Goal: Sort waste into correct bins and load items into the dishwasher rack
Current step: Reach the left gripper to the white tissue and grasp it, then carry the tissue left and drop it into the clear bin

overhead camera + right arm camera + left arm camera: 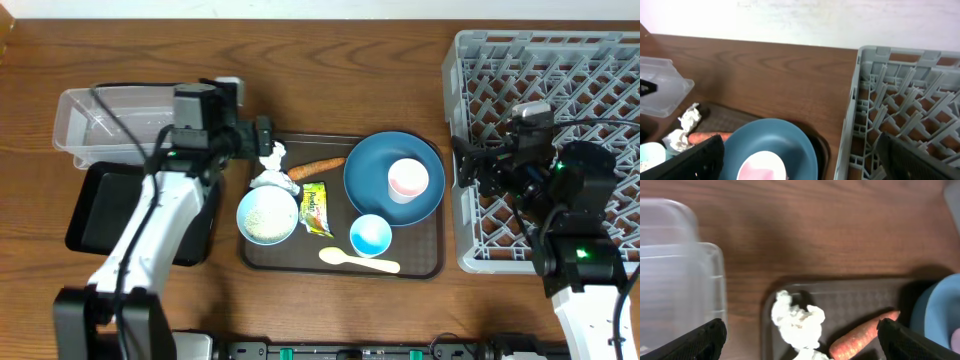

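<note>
Two grippers are both spread wide, and neither has hold of anything. The left gripper (802, 341) hangs over a corner of the brown tray (855, 300). The white tissue (797, 322) lies on this tray between its fingers, apart from both. The carrot (862, 335) lies just beside the tissue, toward the finger on the plate side. The clear tub (675, 280) stands beyond the other finger, and the black tray (95, 215) lies under the arm behind it. The tub is empty. The right gripper (800, 162) is above the edge of the grey rack (900, 51). In front of it the dark-blue plate (790, 140) sits on the brown tray and carries the cup (762, 167). Farther from it the same tray holds a bowl (267, 215) with rice (265, 218), a second bowl (370, 235), the packet (315, 210) and the spoon (360, 262).
</note>
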`<state>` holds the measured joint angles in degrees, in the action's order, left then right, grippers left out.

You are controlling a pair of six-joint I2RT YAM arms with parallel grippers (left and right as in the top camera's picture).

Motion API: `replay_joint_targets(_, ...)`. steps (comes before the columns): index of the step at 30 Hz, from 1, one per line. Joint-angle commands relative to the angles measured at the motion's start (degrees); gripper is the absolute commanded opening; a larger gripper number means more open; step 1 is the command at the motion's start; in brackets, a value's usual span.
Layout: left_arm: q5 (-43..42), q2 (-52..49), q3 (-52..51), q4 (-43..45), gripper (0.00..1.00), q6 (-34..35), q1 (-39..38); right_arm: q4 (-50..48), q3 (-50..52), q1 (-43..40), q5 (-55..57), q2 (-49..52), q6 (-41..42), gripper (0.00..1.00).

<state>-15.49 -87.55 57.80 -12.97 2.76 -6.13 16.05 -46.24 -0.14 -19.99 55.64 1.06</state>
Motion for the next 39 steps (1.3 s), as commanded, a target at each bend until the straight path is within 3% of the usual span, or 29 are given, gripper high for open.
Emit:
replay_joint_targets(1,1.42,-2.62,1.64,0.44,0.99,-1.66,-2.80,0.11,-1.46,0.92,-0.85,0.61,0.63,0.96)
replay_joint_targets(8,9.84,-8.33,1.64,0.48,0.99,-1.68,-6.71,0.17,-1.46,0.92,-0.85,0.61,0.63,0.96)
replay_joint_targets(14,9.99,-13.38,1.64,0.98,0.97,-1.66,-6.82,0.15,-1.46,0.92,-0.83,0.63,0.63,0.95)
replay_joint_targets(21,9.97,-15.19,1.64,1.73,0.61,-1.62,-6.86,0.20,-1.46,0.92,-0.87,0.61,0.66,0.93)
replay_joint_targets(27,9.97,-15.19,1.64,0.92,0.24,-1.60,-6.86,0.20,-1.46,0.92,-0.87,0.61,0.66,0.92)
replay_joint_targets(29,9.97,-15.19,1.64,0.63,0.19,-1.62,-6.86,0.20,-1.46,0.92,-0.87,0.61,0.66,0.92)
replay_joint_targets(31,9.97,-15.10,1.64,0.63,0.07,-1.62,-6.86,0.20,-1.46,0.92,-0.90,0.61,0.66,0.92)
replay_joint_targets(39,10.01,-5.53,3.54,0.02,0.06,-1.64,-6.03,0.22,-1.46,0.92,-1.27,0.61,0.63,0.92)
